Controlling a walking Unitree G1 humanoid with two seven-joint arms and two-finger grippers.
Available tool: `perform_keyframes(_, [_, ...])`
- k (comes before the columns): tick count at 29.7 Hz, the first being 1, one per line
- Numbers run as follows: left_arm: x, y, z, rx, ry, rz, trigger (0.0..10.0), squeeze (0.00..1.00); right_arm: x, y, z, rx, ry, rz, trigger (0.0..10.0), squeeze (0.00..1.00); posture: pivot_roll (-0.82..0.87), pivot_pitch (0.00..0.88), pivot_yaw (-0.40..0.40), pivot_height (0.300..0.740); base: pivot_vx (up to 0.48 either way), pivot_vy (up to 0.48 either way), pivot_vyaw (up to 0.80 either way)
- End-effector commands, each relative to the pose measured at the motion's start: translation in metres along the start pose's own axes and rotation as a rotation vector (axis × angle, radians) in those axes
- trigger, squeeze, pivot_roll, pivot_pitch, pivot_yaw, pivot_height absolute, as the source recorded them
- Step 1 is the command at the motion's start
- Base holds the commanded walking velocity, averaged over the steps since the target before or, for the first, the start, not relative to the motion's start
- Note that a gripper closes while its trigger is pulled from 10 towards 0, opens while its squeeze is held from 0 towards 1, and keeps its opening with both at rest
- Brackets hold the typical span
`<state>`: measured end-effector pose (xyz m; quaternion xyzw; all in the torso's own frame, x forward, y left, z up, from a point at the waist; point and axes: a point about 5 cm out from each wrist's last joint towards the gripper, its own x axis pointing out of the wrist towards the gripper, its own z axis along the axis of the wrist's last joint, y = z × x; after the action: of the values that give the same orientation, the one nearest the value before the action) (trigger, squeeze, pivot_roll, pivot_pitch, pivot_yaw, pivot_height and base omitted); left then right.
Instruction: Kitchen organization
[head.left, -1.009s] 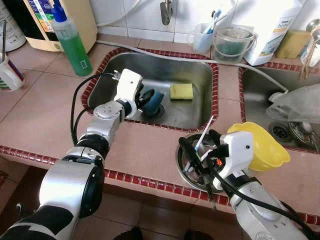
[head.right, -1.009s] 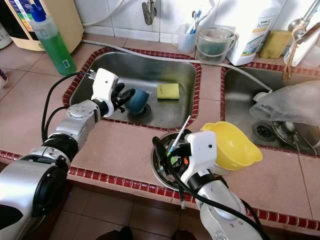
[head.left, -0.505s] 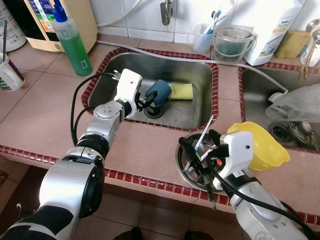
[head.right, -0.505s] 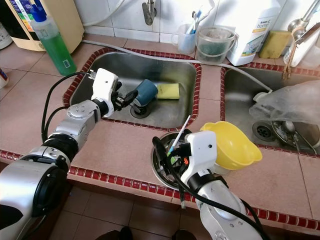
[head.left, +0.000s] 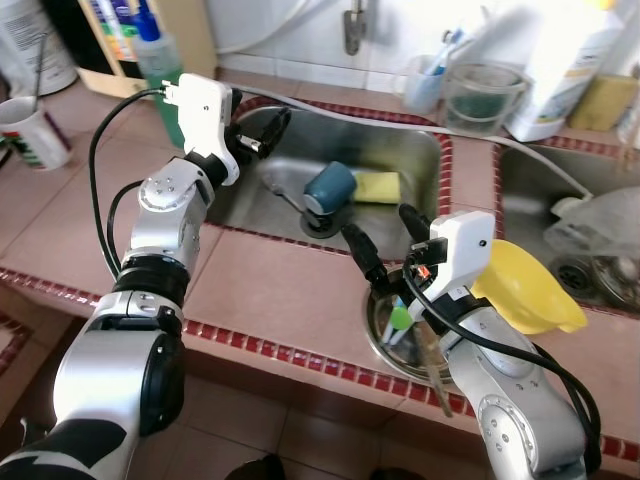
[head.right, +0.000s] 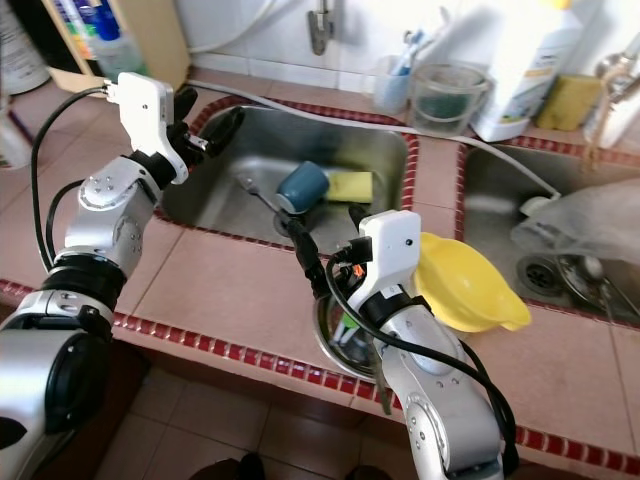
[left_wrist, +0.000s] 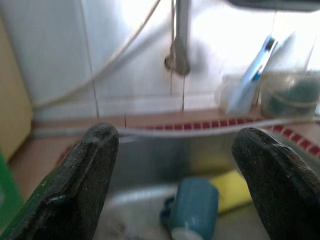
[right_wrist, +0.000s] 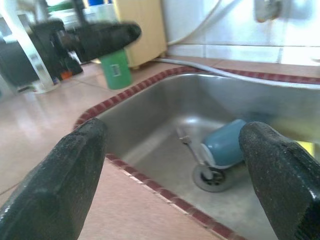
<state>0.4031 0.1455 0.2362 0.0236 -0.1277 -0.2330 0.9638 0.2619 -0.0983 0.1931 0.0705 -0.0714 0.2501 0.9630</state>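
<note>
Home kitchen, steel sink (head.left: 420, 160); tiled counter (head.left: 290, 290), seemingly detergent bottle (head.left: 158, 60)

Two sinks were set into the tabletop (head.left: 290, 290): the left sink (head.left: 395, 150) held one blue cup (head.left: 330, 187) and one yellow sponge (head.left: 378, 186). One steel bowl (head.left: 380, 340) and one yellow bowl (head.left: 525, 290) sat in front. One green soap bottle (head.right: 112, 52) and one white jug (head.right: 520, 60) stood behind.

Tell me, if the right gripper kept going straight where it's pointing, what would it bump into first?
Probably the tiled wall behind the sink. The right gripper is open and aims about level across the sink, over the blue cup, though depth is hard to judge.
</note>
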Motion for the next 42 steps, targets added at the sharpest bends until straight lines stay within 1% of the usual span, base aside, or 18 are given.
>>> perform_keyframes(1, [0.0,-0.001,0.001,0.007,0.005,-0.014,10.0,0.0,0.002,0.001,0.0,-0.001,-0.018,0.017,10.0,0.0,-0.11,0.099,0.018,0.74,0.0,0.0,0.0])
perform_keyframes(7, [-0.001,-0.002,0.004,0.005,-0.001,-0.013,10.0,0.0,0.005,-0.001,-0.001,-0.006,-0.037,0.022,10.0,0.0,-0.11,0.097,0.018,0.74,0.0,0.0,0.0])
perform_keyframes(10, [-0.002,-0.006,0.004,0.015,-0.013,-0.013,10.0,0.0,0.007,-0.003,0.002,-0.027,-0.073,-0.003,10.0,0.0,-0.11,0.092,0.022,0.74,0.0,0.0,0.0])
perform_keyframes(12, [-0.006,-0.01,0.003,0.007,-0.051,0.034,10.0,0.0,0.01,-0.009,0.007,-0.076,-0.131,-0.063,10.0,0.0,-0.11,0.086,0.025,0.74,0.0,0.0,0.0])
perform_keyframes(14, [-0.007,-0.011,0.003,0.001,-0.061,0.044,10.0,0.0,0.01,-0.01,0.008,-0.08,-0.141,-0.069,10.0,0.0,-0.11,0.084,0.026,0.74,0.0,0.0,0.0])
perform_keyframes(15, [-0.011,-0.013,0.003,-0.013,-0.084,0.083,10.0,0.0,0.012,-0.013,0.013,-0.112,-0.183,-0.11,10.0,0.0,-0.11,0.079,0.029,0.74,0.0,0.0,0.0])
perform_keyframes(16, [-0.011,-0.013,0.003,-0.013,-0.084,0.083,10.0,0.0,0.012,-0.013,0.013,-0.112,-0.183,-0.11,10.0,0.0,-0.11,0.079,0.029,0.74,0.0,0.0,0.0])
perform_keyframes(20, [-0.024,-0.022,0.0,-0.019,-0.124,0.139,10.0,0.0,0.016,-0.023,0.019,-0.134,-0.231,-0.186,10.0,0.0,-0.09,0.06,0.026,0.74,0.0,0.0,0.0])
perform_keyframes(23, [-0.032,-0.026,-0.005,-0.078,-0.11,0.158,10.0,0.0,0.018,-0.028,0.02,-0.152,-0.252,-0.223,10.0,0.0,-0.08,0.05,0.024,0.74,0.0,0.0,0.0])
perform_keyframes(25, [-0.037,-0.029,-0.006,-0.084,-0.103,0.162,10.0,0.0,0.019,-0.031,0.02,-0.166,-0.257,-0.243,10.0,0.0,-0.08,0.047,0.023,0.74,0.0,0.0,0.0])
perform_keyframes(26, [-0.044,-0.031,-0.006,-0.101,-0.116,0.196,10.0,0.0,0.02,-0.035,0.021,-0.181,-0.27,-0.272,10.0,0.0,-0.07,0.036,0.021,0.74,0.0,0.0,0.0])
perform_keyframes(28, [-0.051,-0.033,-0.005,-0.115,-0.121,0.209,10.0,0.0,0.02,-0.04,0.022,-0.181,-0.277,-0.306,10.0,0.0,-0.06,0.025,0.015,0.74,0.0,0.0,0.0])
perform_keyframes(30, [-0.058,-0.033,-0.006,-0.112,-0.111,0.241,10.0,0.0,0.02,-0.045,0.023,-0.179,-0.285,-0.331,10.0,0.0,-0.05,0.02,0.007,0.74,0.0,0.0,0.0])
perform_keyframes(33, [-0.067,-0.03,-0.007,-0.072,-0.099,0.286,10.0,0.0,0.019,-0.05,0.022,-0.183,-0.288,-0.378,10.0,0.0,-0.04,0.015,0.002,0.74,0.0,0.0,0.0])
perform_keyframes(35, [-0.07,-0.03,-0.007,-0.077,-0.099,0.287,10.0,0.0,0.018,-0.051,0.02,-0.195,-0.282,-0.387,10.0,0.0,-0.03,0.009,-0.002,0.74,0.0,0.0,0.0])
perform_keyframes(36, [-0.074,-0.029,-0.009,-0.074,-0.067,0.307,10.0,0.0,0.019,-0.05,0.018,-0.21,-0.279,-0.38,10.0,0.0,-0.02,0.001,-0.007,0.74,0.0,0.0,0.0])
perform_keyframes(38, [-0.077,-0.027,-0.011,-0.089,-0.05,0.321,10.0,0.0,0.019,-0.05,0.017,-0.222,-0.277,-0.378,10.0,0.0,-0.01,0.0,-0.01,0.74,0.0,0.0,0.0])
perform_keyframes(42, [-0.078,-0.028,-0.011,-0.096,-0.057,0.322,10.0,0.0,0.022,-0.051,0.014,-0.221,-0.272,-0.375,10.0,0.0,0.01,0.0,-0.028,0.74,0.0,0.0,0.0])
